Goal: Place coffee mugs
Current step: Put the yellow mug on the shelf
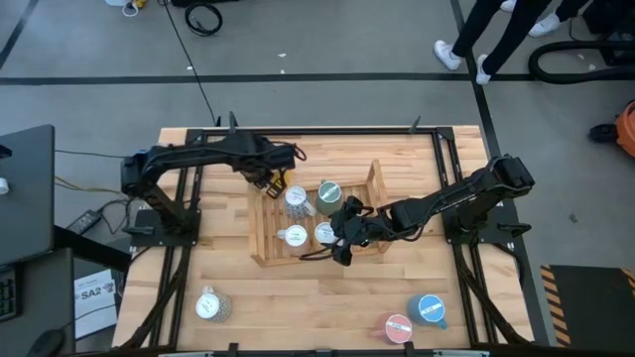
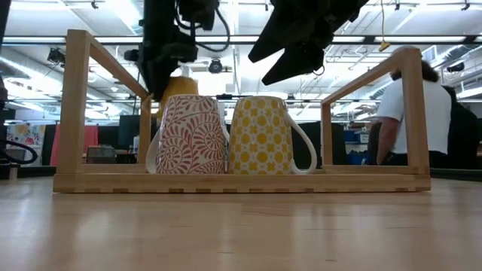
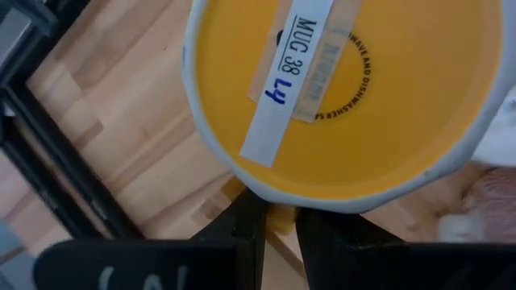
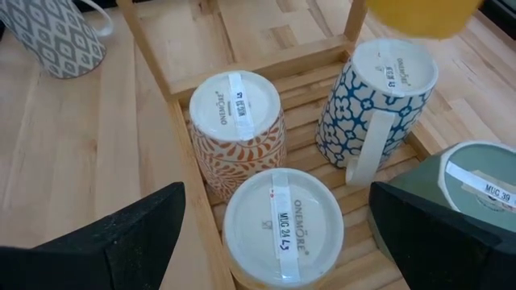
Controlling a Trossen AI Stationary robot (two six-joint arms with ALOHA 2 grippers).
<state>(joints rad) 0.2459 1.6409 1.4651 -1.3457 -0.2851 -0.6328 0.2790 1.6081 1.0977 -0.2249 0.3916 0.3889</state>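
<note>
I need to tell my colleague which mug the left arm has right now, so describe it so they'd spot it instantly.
Look at the wooden rack in the middle of the table, where several mugs stand upside down. At its far left corner the left claw holds a yellow mug by the handle, base up. Unlike the patterned mugs below it, it is plain yellow and lifted, with a tape label reading MUG 38.

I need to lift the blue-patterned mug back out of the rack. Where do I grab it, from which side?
Probably its handle, coming from the right gripper's side. The blue-patterned mug stands base-up with neighbours close beside its body, but the handle juts into a free gap facing that open gripper. Mind the yellow mug the left gripper holds above.
</note>
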